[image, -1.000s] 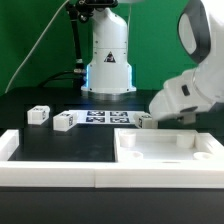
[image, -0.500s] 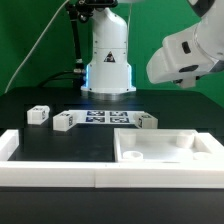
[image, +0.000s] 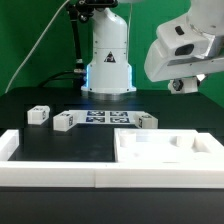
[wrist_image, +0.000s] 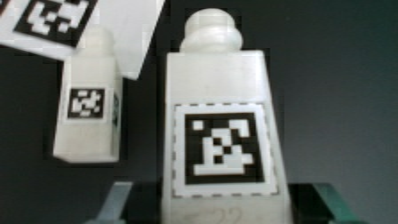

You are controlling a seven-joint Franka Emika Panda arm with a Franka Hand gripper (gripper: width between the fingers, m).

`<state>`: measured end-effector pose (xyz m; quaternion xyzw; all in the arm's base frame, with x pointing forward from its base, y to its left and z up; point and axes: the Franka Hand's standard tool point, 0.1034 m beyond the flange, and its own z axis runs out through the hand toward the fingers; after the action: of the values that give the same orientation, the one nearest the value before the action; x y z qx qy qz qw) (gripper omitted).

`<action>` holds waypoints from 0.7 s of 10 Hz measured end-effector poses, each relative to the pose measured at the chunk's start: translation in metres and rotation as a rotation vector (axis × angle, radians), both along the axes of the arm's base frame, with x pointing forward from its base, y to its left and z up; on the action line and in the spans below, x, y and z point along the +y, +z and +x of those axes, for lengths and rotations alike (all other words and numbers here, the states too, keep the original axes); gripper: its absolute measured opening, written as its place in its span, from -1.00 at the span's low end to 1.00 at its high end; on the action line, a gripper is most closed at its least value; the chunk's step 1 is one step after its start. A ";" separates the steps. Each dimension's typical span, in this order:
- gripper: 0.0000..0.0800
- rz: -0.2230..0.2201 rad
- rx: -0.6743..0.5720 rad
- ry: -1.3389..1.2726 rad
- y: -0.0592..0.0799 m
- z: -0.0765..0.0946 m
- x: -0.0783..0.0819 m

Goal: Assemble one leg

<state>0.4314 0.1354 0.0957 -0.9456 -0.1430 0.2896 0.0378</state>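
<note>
a green backdrop stands behind a black counter [image: 40,140]. the claw [image: 186,84] hangs high above it at the exterior view's right. in the wrist view the leg [wrist_image: 222,130] stands close between the two dark fingers [wrist_image: 118,205], its tag facing the camera; whether the fingers press on it i cannot tell. a second leg [wrist_image: 89,100] lies just beside it, near the marker board [wrist_image: 50,22]. a big white tabletop [image: 165,150] lies on the counter at the exterior view's right.
</note>
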 end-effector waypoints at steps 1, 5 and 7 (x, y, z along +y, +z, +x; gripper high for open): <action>-0.27 0.023 -0.084 -0.006 -0.001 0.017 -0.005; -0.27 0.062 -0.476 -0.031 0.024 0.045 -0.018; -0.27 0.093 -0.687 -0.044 0.020 0.046 -0.022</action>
<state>0.4777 0.1134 0.1161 -0.9880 -0.1402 -0.0534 0.0367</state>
